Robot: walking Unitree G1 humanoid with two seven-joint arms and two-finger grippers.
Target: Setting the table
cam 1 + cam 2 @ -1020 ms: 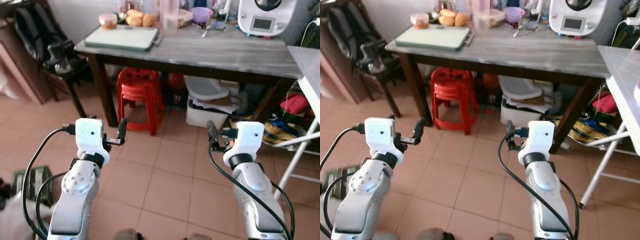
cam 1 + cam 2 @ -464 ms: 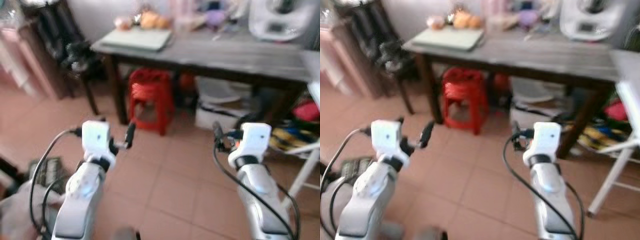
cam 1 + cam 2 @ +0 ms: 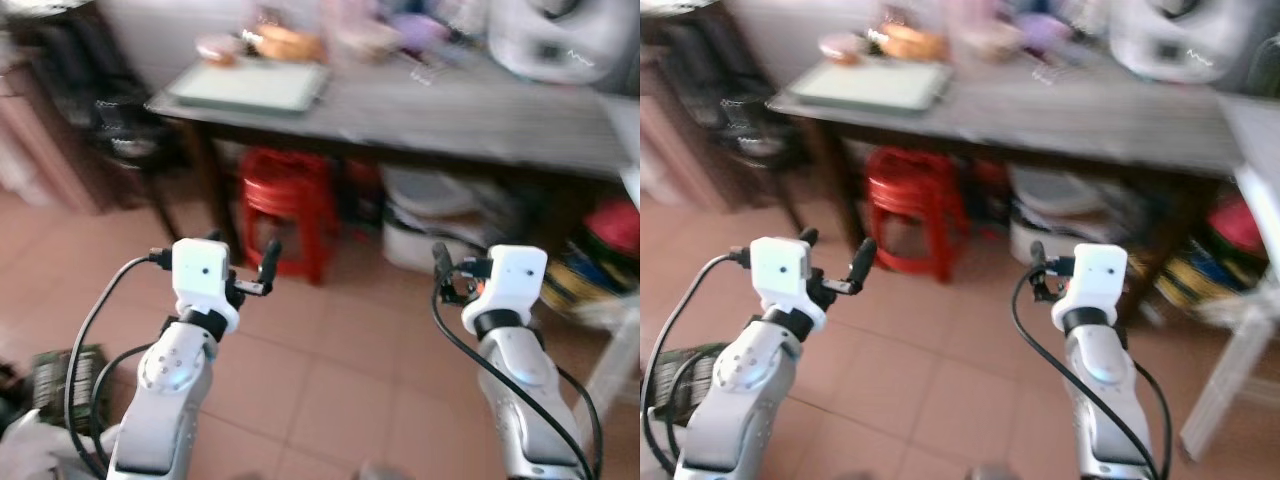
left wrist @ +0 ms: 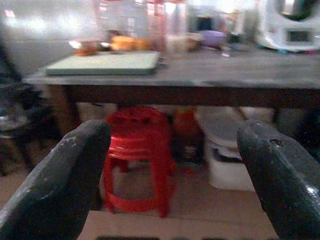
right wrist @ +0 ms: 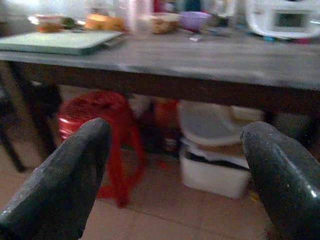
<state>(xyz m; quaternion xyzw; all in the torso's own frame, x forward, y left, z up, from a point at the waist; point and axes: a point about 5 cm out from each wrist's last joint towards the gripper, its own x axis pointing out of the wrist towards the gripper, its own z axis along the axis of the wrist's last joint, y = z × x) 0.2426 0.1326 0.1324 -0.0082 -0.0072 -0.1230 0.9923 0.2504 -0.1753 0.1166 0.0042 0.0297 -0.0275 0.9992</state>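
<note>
Left eye view: my left gripper (image 3: 245,265) and right gripper (image 3: 440,270) hover spread, empty, facing the worktop (image 3: 470,115); its green tray (image 3: 250,85) lies lengthwise along it.

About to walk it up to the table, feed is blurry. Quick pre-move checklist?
1. Left gripper open and holding nothing: ok.
2. Right gripper open and holding nothing: ok.
3. Floor between the robot and the table: ok, bare tiles ahead of both arms.
4. Under-table clutter: not ok, a red stool and a white bin sit near the front edge; stop short of them.
5. Right side: not ok, a white folding-table leg stands close to the right arm.
6. Target item on the table: cannot tell, the head views are blurred; a green board and a white appliance can be made out.
</note>
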